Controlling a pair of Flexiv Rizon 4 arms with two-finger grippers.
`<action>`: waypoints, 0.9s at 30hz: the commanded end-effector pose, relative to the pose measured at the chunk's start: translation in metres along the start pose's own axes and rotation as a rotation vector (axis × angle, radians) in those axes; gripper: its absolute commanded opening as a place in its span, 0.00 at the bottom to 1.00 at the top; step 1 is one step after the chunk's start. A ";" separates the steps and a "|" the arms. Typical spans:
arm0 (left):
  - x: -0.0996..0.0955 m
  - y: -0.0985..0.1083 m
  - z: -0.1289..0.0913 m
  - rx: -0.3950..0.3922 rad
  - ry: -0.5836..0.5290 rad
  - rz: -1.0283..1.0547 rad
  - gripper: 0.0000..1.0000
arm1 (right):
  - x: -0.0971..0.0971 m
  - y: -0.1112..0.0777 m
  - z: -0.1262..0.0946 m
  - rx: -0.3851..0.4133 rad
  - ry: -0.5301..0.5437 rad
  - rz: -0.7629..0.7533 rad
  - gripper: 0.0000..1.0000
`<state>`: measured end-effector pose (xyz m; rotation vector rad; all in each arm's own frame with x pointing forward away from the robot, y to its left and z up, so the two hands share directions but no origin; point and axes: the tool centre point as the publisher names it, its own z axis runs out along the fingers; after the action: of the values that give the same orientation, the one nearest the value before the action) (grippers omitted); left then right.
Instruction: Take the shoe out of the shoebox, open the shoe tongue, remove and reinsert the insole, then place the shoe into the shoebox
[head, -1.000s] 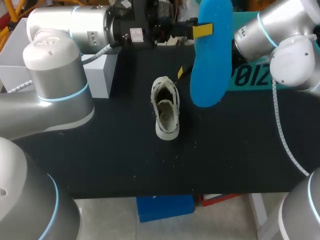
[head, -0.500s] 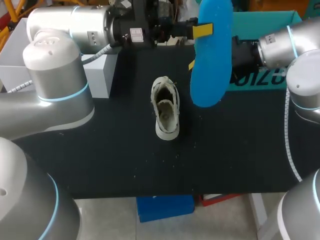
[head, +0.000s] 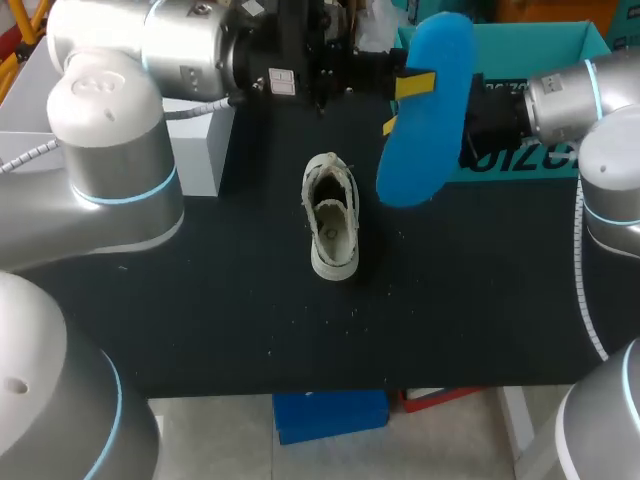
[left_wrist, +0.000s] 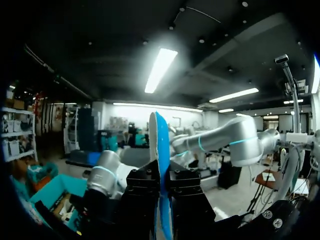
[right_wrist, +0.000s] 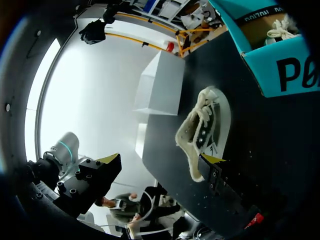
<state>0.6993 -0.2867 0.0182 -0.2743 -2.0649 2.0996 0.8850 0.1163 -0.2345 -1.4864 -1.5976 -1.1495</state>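
Cream knitted shoe (head: 331, 228) is lying unboxed on the black desk (head: 250, 300); its blue foam insole (head: 425, 130) is being gripped aloft by the left claw (head: 410, 85), the right claw (right_wrist: 161, 162) seemingly released; reinsertion and boxing are being awaited.

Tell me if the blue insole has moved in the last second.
Yes. The insole has tilted, its upper end leaning toward the shoebox, while the shoe stayed put.

From high behind the robot, the head camera looks down on the whole black table (head: 200, 320), with the shoe (head: 332, 225) mid-frame. The left wrist camera sits close against the blue insole (left_wrist: 162, 150), edge-on, facing out into the room. The right wrist camera, rolled sideways, looks across the table from nearby and shares the shoe and teal shoebox (right_wrist: 260, 70) with the head view.
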 end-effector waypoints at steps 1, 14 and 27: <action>0.002 0.022 0.003 -0.276 -0.069 0.406 0.00 | 0.000 0.000 0.001 -0.001 0.000 0.000 1.00; 0.007 0.041 0.007 -0.328 -0.132 0.512 0.00 | 0.000 0.000 0.001 -0.001 0.000 0.000 1.00; 0.029 0.040 0.025 -0.324 -0.082 0.700 0.00 | 0.000 0.000 0.001 -0.001 0.000 0.000 1.00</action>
<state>0.6844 -0.2946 -0.0221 -0.8726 -2.6334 2.0529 0.8852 0.1157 -0.2341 -1.4862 -1.5987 -1.1481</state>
